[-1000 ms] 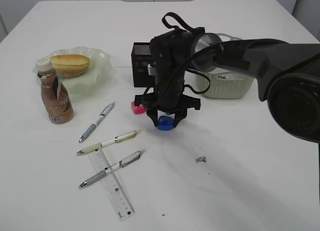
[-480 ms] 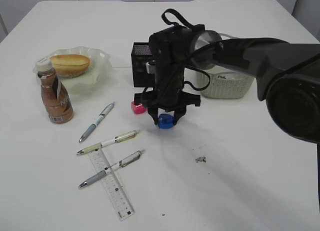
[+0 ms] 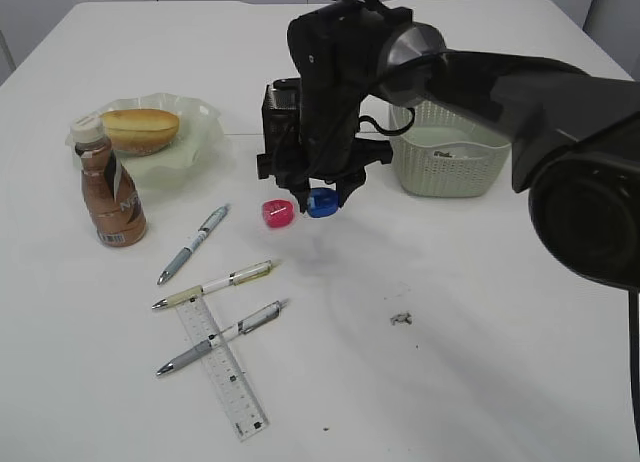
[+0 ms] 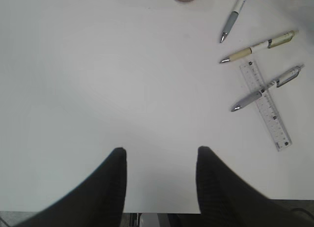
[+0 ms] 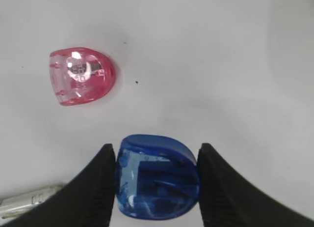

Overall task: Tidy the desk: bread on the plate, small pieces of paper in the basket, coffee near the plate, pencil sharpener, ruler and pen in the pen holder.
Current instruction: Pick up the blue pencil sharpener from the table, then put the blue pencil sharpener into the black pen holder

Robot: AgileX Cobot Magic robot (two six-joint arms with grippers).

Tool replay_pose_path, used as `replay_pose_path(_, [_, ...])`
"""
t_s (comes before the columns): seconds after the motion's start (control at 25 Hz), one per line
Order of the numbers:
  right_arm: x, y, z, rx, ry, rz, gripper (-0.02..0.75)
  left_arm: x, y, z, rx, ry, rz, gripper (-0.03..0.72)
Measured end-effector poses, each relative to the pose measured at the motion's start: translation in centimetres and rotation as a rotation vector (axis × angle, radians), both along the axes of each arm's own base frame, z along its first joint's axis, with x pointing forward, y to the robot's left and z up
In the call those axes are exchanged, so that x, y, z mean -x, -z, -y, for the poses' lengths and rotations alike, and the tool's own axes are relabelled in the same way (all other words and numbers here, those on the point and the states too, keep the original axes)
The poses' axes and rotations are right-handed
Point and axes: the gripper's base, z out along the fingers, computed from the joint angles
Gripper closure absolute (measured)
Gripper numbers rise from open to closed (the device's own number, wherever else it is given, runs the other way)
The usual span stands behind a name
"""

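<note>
Right gripper [image 5: 156, 180]: we see its two dark fingers pressed flat against both sides of the blue pencil sharpener [image 5: 157, 176], closed to about half their spread because the sharpener fills the gap. In the exterior view it hangs clear of the table, in front of the black pen holder [image 3: 280, 112].
Why held so: we judge the side-on grip keeps the rounded shell from slipping, and the lift gives the height needed to clear the holder's rim.
Left gripper [image 4: 159, 183]: about half open with nothing between its fingers, over bare table at the near left; we take it to be keeping out of the way.
Pink pencil sharpener [image 3: 277, 214]: lying on the table just left of the blue one, apart from it, not yet picked up.
Pens [image 3: 211, 286]: three lie at the near left, tips pointing near-left; the nearest one lies across the clear ruler [image 3: 223, 367].
Bread [image 3: 140, 128]: already in the pale green plate [image 3: 205, 132] at the far left.
Coffee bottle [image 3: 108, 187]: upright just near of the plate, so that step looks done.
Paper scrap [image 3: 402, 319]: a small crumpled bit near the middle right, well apart from the white basket [image 3: 445, 167].
Left to do, as we judge: sharpeners, pens, ruler, scrap.
</note>
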Motion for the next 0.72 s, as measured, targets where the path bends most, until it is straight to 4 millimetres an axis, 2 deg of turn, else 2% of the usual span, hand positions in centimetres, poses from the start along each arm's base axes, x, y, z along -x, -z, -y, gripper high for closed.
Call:
replay_pose_path(0.2, [0.8,-0.3,-1.4,0.083,-0.110,0.042,0.395,0.0,0.0,0.0,0.000,0.000,-0.002,0.349])
replay_pose_path(0.32, [1.4,-1.3,-2.2,0.086,-0.156,0.062,0.395,0.0,0.0,0.0,0.000,0.000,-0.002,0.349])
replay_pose_path(0.56, [2.2,-5.3,-2.3,0.066,-0.213,0.133,0.395,0.0,0.0,0.0,0.000,0.000,-0.002,0.356])
replay_pose_path(0.72, [3.0,-9.4,-1.7,0.042,-0.243,0.207,0.395,0.0,0.0,0.0,0.000,0.000,-0.002,0.359])
